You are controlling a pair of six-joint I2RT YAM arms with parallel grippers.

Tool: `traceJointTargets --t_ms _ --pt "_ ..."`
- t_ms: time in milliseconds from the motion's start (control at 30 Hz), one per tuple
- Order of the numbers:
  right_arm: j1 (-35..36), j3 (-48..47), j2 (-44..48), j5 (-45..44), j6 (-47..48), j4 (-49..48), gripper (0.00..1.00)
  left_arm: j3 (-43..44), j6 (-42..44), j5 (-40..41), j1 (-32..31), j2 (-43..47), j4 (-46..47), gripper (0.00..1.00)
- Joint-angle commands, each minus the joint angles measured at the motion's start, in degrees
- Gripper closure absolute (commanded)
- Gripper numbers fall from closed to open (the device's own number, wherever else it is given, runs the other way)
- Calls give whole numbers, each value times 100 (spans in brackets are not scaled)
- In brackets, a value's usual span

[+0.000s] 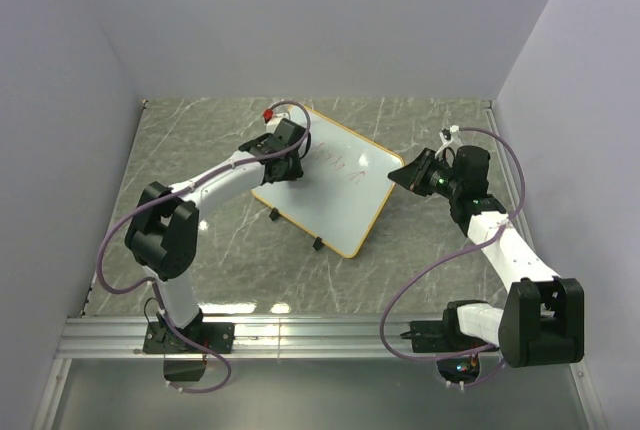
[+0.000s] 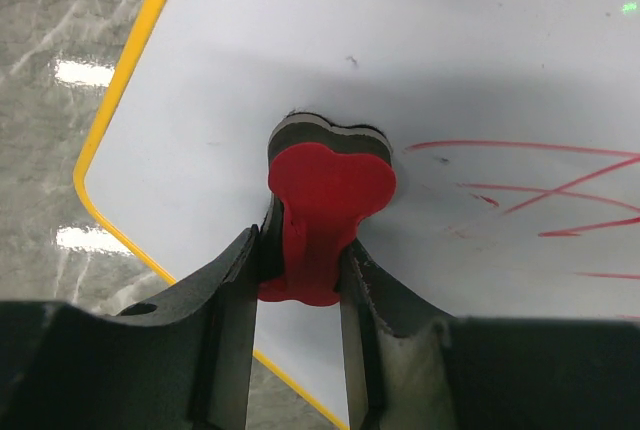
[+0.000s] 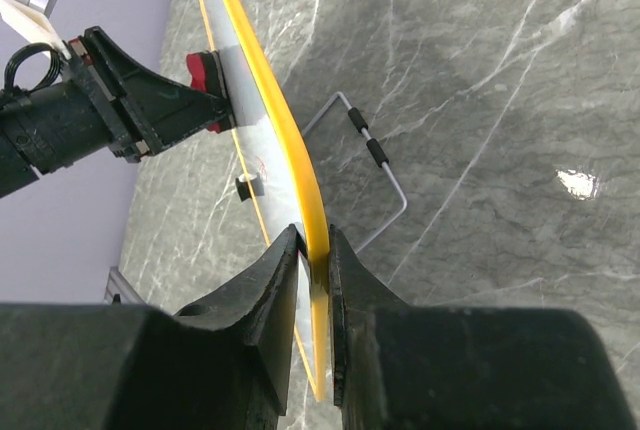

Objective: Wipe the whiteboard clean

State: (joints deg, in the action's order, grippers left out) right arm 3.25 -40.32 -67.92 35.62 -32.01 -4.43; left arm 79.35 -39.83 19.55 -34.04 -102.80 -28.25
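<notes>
Grey marbled tabletop (image 1: 190,140), boxed in by pale lilac walls (image 1: 300,20). At its middle sits the whiteboard (image 1: 335,205), white with a yellow-orange rim, set diagonally between my two arms. One corner points to the far wall and one back toward my bases. The edge with two small black feet runs from the left to the near right. The board is tipped up rather than lying flat, so I cannot tell which of its sides is the longer. Its writing face is turned toward my left arm and carries thin red scribbles (image 2: 540,190) on the half toward my right arm.

My left claw (image 2: 300,250) is clenched on a red-and-black eraser (image 2: 330,185), whose dark pad presses against the white face near a rounded corner, just beside the scribbles. My right claw (image 3: 315,250) pinches the board's yellow rim on the opposite side. A thin wire stand (image 3: 385,165) shows behind the board.
</notes>
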Motion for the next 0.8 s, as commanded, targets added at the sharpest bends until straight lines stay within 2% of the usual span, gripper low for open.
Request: traceJointTargets --t_ms 0,367,600,767 --pt "97 -196 77 -55 178 188 100 -43 -32 -346 -190 -117 162 100" --pt "115 -161 95 -81 186 196 100 1187 -551 -452 -1298 -714 39 100" --pt "159 -170 139 -108 230 258 100 943 -350 -294 -930 -469 47 100" --pt "176 -196 130 -90 239 267 100 459 -52 -320 -79 -83 188 100"
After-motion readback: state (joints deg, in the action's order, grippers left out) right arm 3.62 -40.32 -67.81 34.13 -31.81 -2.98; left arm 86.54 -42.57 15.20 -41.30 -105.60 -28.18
